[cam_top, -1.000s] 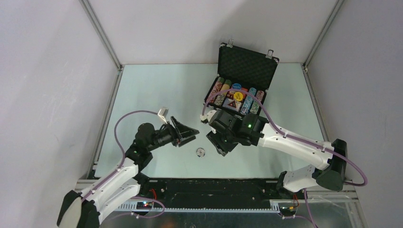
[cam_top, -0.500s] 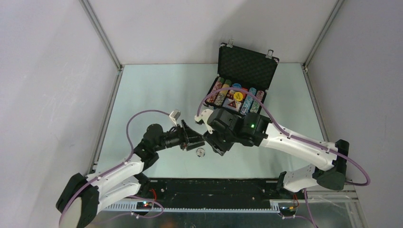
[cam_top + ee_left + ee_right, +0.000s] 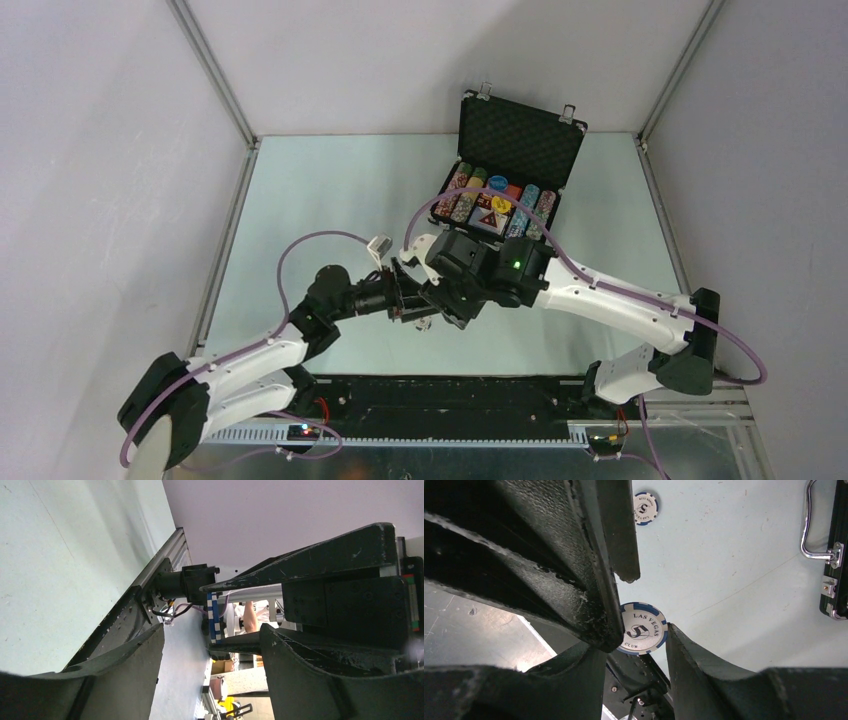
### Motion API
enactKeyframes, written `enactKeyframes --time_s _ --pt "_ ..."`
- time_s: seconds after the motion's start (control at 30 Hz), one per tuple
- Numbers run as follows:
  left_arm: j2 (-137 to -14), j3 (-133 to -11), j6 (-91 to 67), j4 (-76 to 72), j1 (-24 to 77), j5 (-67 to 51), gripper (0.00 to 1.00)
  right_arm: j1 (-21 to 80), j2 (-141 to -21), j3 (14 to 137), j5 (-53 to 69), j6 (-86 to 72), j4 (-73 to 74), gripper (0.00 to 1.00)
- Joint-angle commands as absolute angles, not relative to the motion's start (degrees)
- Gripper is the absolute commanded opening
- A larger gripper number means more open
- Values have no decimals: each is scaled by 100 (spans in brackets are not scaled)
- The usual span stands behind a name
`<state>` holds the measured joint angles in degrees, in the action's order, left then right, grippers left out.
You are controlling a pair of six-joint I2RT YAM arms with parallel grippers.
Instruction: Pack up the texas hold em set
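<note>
Right wrist alone: lettered chip (image 3: 642, 634)

Table (image 3: 330, 190): pale green, matt surface, light scuffs visible in the right wrist view. Enclosure walls (image 3: 100, 150): plain grey-white on three sides. Aluminium frame posts (image 3: 215, 75): run along the wall corners and table edges. Black mounting strip (image 3: 450, 395): along the table's near edge.

Pale green table (image 3: 330, 190) is carrying a case and a stray chip.
The open black briefcase (image 3: 520, 135) is sitting toward the far right, lid standing up, while one loose poker chip (image 3: 645, 507) is lying flat on the bare surface, apart from it.
</note>
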<state>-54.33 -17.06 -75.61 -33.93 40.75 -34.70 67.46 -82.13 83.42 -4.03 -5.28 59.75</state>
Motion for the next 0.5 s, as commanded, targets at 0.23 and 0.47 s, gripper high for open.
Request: enactKeyframes --time_s 0.23,0.47 --pt "-5672 -1866 -7633 -3958 4307 -3471 67 6820 -8212 8730 -492 -361 5986 0" --pt "-5818 -1864 -7670 -4120 4355 -3489 60 6837 -8206 8701 -533 -341 5955 0"
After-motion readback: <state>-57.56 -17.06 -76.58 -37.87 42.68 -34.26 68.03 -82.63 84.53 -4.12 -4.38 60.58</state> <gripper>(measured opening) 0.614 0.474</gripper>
